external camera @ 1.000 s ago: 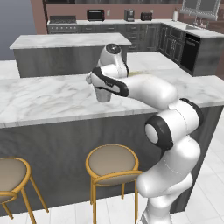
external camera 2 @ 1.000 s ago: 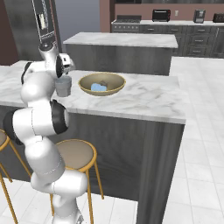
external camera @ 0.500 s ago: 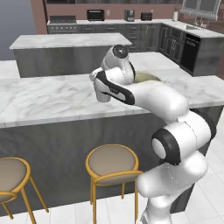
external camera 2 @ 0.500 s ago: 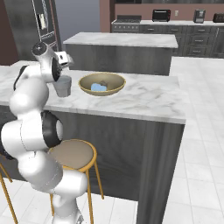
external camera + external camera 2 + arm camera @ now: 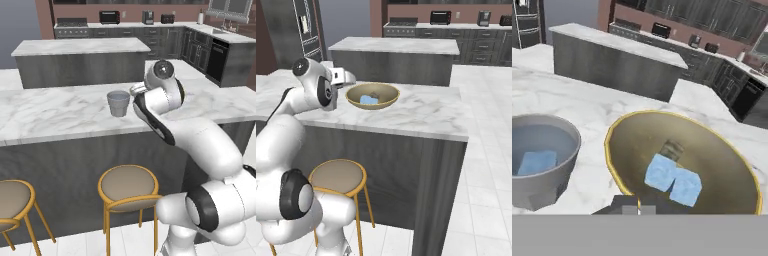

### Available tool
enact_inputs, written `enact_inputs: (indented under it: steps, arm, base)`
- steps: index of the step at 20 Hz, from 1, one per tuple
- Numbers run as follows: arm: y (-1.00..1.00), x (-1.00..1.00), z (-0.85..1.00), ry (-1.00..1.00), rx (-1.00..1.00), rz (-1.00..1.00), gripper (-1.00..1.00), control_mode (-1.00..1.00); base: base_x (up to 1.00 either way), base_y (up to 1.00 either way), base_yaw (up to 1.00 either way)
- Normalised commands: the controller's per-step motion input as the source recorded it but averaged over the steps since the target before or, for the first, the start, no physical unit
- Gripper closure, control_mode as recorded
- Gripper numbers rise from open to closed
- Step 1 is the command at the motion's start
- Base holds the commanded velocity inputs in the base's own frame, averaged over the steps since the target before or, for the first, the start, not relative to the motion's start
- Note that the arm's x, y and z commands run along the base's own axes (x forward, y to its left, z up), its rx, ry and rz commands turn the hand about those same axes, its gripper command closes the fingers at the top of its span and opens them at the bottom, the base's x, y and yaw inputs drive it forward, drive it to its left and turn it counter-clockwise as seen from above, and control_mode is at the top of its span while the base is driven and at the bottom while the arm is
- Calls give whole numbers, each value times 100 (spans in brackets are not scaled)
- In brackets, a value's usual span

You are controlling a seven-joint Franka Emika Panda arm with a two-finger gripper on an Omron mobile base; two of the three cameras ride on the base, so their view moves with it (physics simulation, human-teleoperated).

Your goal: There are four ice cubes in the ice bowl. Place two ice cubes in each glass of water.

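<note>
Marble counter (image 5: 55,107) runs across the foreground of a dark-cabinet kitchen, with a second island (image 5: 80,47) behind it and 2 round stools (image 5: 129,182) tucked below.

Gripper (image 5: 637,206): its dark tips show at the bottom edge of the hand view, low over the counter at the near rim of the bowl (image 5: 632,132). Whether the fingers are apart or together cannot be told from these views; nothing is seen between them.

Bowl: olive-tan, wide and shallow, directly ahead of the hand. In the right base view it (image 5: 387,98) sits on the counter just beyond the gripper's end.

Ice cubes: 2 pale blue cubes (image 5: 672,179) lie touching each other in the middle of the bowl, just ahead of the fingertips. A small dark patch on the bowl floor lies just beyond them; what it is cannot be told. The right base view shows blue ice (image 5: 368,100) in the bowl.

Glass (image 5: 562,165): a grey tumbler stands upright on the counter to the hand's left, just beside the bowl but apart from it. It holds water with 1 ice cube (image 5: 537,162) in it. In the left base view the glass (image 5: 118,103) stands just left of the wrist.
</note>
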Motion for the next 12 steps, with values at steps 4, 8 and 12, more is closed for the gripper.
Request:
enact_inputs:
  steps: [4, 8, 12]
  arm:
    - [-92, -14, 35, 37, 4, -40, 100, -100]
    - [-72, 0, 43, 45, 5, -33, -100, -100]
    - [-46, 0, 7, 21, 13, -22, -100, -100]
  base:
    - [0, 0, 0]
    - [0, 0, 0]
    - [0, 0, 0]
